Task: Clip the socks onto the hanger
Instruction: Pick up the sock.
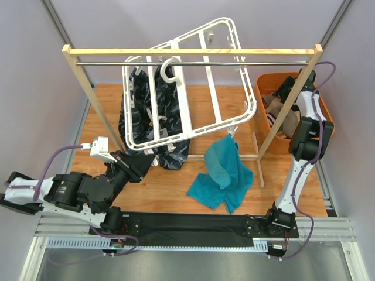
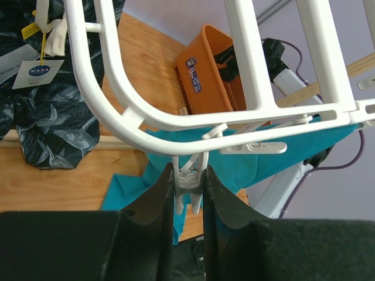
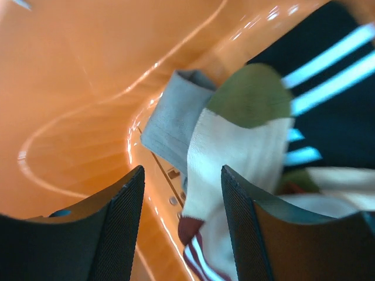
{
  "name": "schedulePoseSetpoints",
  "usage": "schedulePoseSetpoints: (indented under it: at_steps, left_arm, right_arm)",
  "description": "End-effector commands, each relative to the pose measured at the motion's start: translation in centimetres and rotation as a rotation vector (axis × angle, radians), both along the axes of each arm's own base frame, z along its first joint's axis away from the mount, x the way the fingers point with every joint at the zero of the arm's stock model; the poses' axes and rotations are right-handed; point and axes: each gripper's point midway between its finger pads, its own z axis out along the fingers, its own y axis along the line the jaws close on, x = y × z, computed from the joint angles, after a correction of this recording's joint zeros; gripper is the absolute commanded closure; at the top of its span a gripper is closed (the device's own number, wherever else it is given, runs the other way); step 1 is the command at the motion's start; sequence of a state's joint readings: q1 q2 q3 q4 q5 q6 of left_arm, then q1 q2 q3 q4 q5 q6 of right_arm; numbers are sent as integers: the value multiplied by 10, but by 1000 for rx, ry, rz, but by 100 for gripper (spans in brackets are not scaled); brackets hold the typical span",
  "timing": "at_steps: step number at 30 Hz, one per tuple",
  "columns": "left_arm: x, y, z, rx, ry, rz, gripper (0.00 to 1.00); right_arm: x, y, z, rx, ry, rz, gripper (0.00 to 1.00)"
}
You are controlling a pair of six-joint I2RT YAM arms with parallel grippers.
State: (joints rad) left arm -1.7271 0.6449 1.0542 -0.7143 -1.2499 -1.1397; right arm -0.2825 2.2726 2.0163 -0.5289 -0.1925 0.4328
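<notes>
A lab robot cell: plain partition walls (image 1: 35, 88) enclose a wooden table (image 1: 170, 187), with aluminium rails (image 1: 328, 225) along its near edge.

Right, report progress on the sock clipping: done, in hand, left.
Done: one teal cloth hangs clipped to the hanger, its lower end on the table. In hand: the left gripper pinches a clip; the right gripper, open, is down in the orange bin over the socks. Left: those socks, none yet gripped or clipped.

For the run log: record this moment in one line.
left fingers: shut on clip of hanger | right fingers: open over socks in orange bin | teal cloth: hanging from hanger
</notes>
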Motion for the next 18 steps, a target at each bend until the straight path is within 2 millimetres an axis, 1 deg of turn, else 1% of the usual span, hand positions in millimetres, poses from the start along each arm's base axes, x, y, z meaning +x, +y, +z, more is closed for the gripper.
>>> schedulePoseSetpoints:
  at_steps: [1,2,4,5,6,7,9,10,11,13,15,16,17,18]
  left_arm:
    - [0,2,-14,88,-6,5,100]
    - [1,1,-14,91,-8,9,100]
    - [1,1,-14,93,-7,11,100]
    - [0,1,-15,89,-3,11,100]
    - [0,0,-15,86,-1,7,100]
    - [0,-1,-16,88,0,7,100]
    - [-1,-2,-16,94,-1,4,100]
    - [-1,-1,-15,91,-1,0,100]
    - [-1,-3,-15,95,-1,-1,100]
    - [-2,-4,-15,98,-1,-2,100]
    - [-1,-4,-15,101,-2,-1,100]
    - [-1,-4,-14,98,-1,-1,100]
    - [-2,-5,-15,97,0,-2,100]
    - [-2,-5,-16,99,1,-2,100]
  right_arm:
    - [23,11,12,61,-93,54,44]
    - [26,15,12,83,-104,58,45]
    - [28,14,10,71,-106,44,46]
    - [29,11,6,59,-101,25,46]
    - [33,11,10,56,-127,21,46]
    - [33,11,6,65,-127,15,47]
    - [37,11,16,68,-161,0,49]
    - [37,9,16,69,-165,-11,50]
    - [39,10,20,76,-180,-14,53]
    - [44,11,30,82,-209,-13,57]
    - [44,8,34,82,-213,-34,57]
    - [45,6,31,79,-208,-43,57]
    - [50,6,39,78,-226,-36,56]
    - [51,7,26,94,-198,-35,56]
